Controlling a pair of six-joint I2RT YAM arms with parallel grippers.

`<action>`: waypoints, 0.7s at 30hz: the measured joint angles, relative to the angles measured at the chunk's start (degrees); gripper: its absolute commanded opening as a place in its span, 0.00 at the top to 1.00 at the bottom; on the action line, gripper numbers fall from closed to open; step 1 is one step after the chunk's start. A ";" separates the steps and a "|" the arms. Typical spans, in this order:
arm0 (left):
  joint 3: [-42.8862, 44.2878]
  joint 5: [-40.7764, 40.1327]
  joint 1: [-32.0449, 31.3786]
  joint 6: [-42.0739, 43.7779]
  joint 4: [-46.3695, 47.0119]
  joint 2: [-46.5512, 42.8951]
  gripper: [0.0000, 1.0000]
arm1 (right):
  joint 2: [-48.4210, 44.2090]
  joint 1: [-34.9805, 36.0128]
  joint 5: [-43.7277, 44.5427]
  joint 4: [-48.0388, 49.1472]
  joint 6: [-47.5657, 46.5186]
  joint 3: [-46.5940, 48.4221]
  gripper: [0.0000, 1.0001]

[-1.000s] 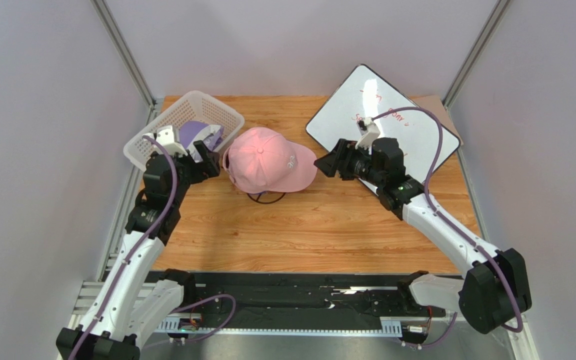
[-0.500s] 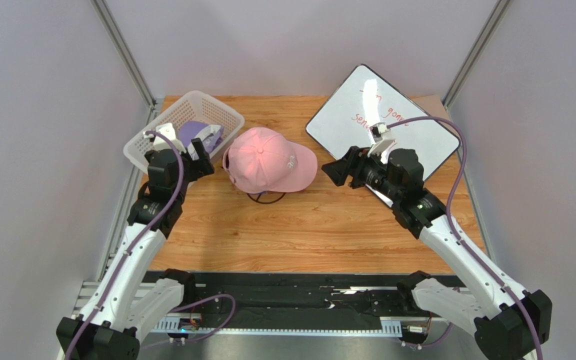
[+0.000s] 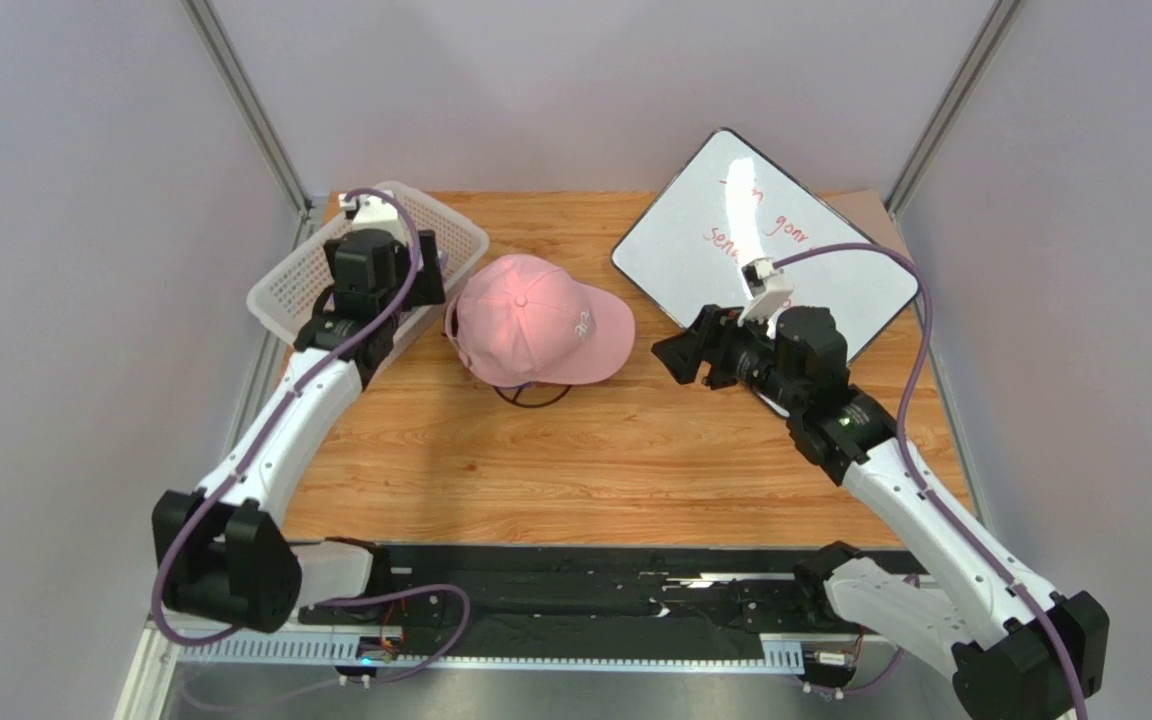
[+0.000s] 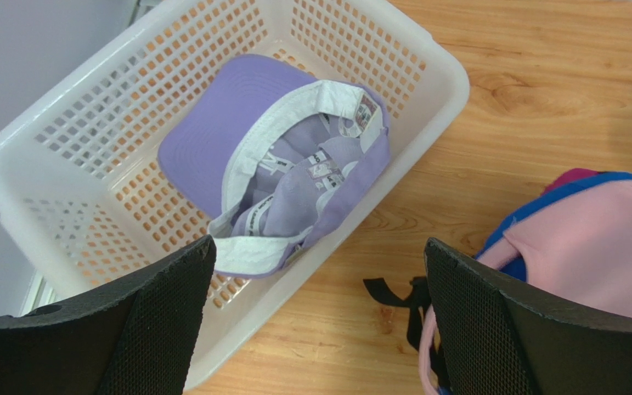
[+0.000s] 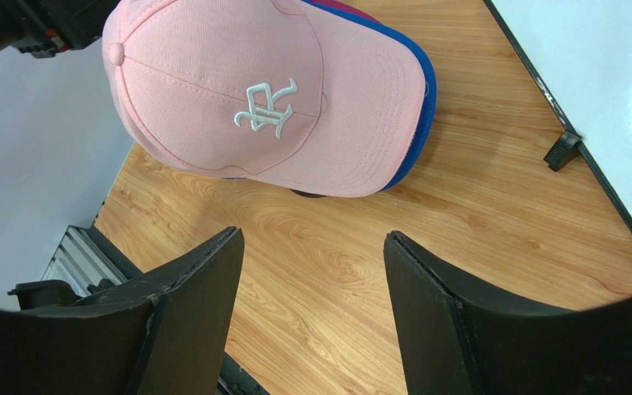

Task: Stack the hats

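A light pink hat (image 3: 537,318) tops the stack at the table's middle; it fills the upper left of the right wrist view (image 5: 253,99), with a royal blue brim (image 5: 423,99) and a magenta edge (image 5: 346,10) showing under it. A lavender hat (image 4: 286,164) lies upside down in the white mesh basket (image 4: 64,140). My left gripper (image 4: 318,247) hangs open above the basket's near rim, holding nothing; from above, the left gripper (image 3: 414,285) sits over the basket. My right gripper (image 3: 683,353) is open and empty, just right of the pink brim; in its wrist view the right gripper (image 5: 311,237) has bare wood below it.
A whiteboard (image 3: 778,225) with red writing lies at the back right, close behind the right wrist. A black wire stand (image 3: 534,395) pokes out under the stack. The basket (image 3: 289,278) sits at the table's back left corner. Black straps (image 4: 393,292) trail from the stack.
The left arm has swung back over the basket. The right gripper has pulled back, to the right and nearer, from the pink brim.
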 measured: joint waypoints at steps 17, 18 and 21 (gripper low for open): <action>11.10 10.54 6.16 2.12 -0.55 22.36 0.10 | -4.42 0.00 1.46 -3.23 -0.81 -1.86 0.31; 11.13 10.80 6.19 2.12 -0.72 23.02 0.10 | -4.50 0.00 1.49 -3.45 -0.81 -1.92 0.31; 11.21 10.97 6.23 2.10 -1.70 24.26 0.16 | -4.74 0.00 1.49 -3.56 -0.79 -1.95 0.31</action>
